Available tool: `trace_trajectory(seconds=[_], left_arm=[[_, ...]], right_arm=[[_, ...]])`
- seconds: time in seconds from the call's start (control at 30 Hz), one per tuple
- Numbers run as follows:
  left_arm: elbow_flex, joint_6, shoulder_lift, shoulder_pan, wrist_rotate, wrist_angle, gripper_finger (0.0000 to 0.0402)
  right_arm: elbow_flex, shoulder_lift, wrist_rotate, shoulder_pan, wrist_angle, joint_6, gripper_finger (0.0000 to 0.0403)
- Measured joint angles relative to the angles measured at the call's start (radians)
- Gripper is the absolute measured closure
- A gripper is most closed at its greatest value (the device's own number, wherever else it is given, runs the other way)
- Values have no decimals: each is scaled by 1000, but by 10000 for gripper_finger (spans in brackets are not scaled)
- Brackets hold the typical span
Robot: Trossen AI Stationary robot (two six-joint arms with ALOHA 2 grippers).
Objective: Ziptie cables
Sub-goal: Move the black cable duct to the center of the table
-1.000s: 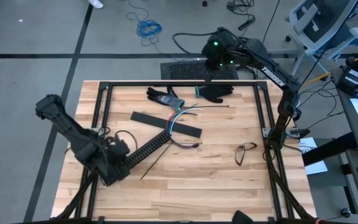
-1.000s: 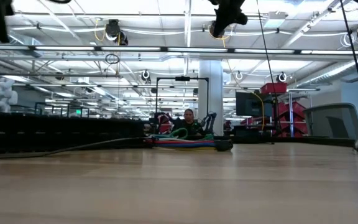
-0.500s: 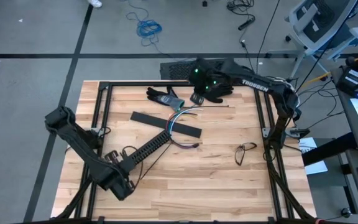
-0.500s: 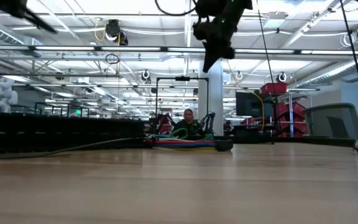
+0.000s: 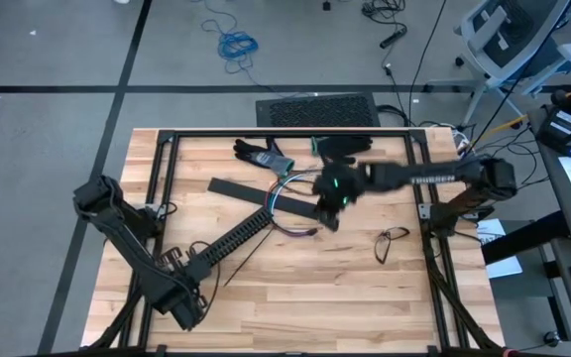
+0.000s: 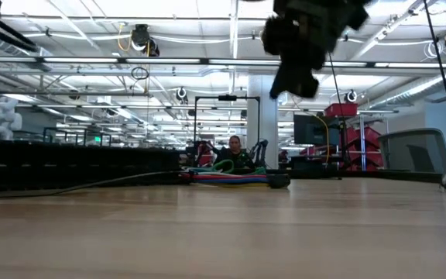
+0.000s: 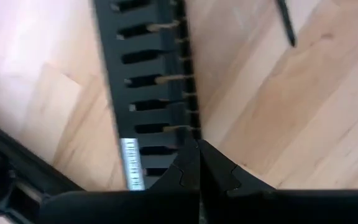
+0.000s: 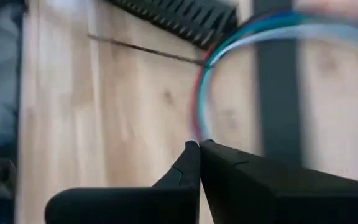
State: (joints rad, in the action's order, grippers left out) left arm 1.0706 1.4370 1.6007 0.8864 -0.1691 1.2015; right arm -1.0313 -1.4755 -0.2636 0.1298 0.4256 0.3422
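I see the cables point(image 5: 287, 194) lying loose near the middle of the high view, untied, looped across the black duct point(image 5: 234, 236) on the tabletop point(image 5: 365, 297). My right gripper point(image 5: 331, 203) has swung down from the top edge to just beside them, jaws closed and empty, so a pickup looks close. My left gripper point(image 7: 199, 163) sits lower left over the duct's end, jaws shut.

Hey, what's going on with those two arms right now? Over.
Right claw shut, empty, above cables. Left claw shut, over slotted duct. Cables loose, untied.
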Motion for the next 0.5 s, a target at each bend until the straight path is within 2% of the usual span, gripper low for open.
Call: trace_trajectory(seconds=[0.07,0.1,0.17,0.23,0.3,0.33,0.5], left_arm=[[0,23,-15,8,-14,22,401],[0,21,-22,12,-18,29,401],[0,20,-33,13,-23,42,401],[0,17,-37,13,-23,47,401],[0,15,-40,13,-23,43,401],[0,15,-40,13,-23,43,401],[0,15,-40,13,3,41,401]], right_arm=[[158,-3,35,-80,-328,241,399],[234,-19,81,-125,-545,365,397],[338,-86,241,-200,-996,532,387],[370,-183,432,-243,-1277,608,370],[352,-274,547,-256,-1377,680,345],[324,-320,567,-260,-1390,713,330],[117,-519,525,-274,-1343,778,252]])
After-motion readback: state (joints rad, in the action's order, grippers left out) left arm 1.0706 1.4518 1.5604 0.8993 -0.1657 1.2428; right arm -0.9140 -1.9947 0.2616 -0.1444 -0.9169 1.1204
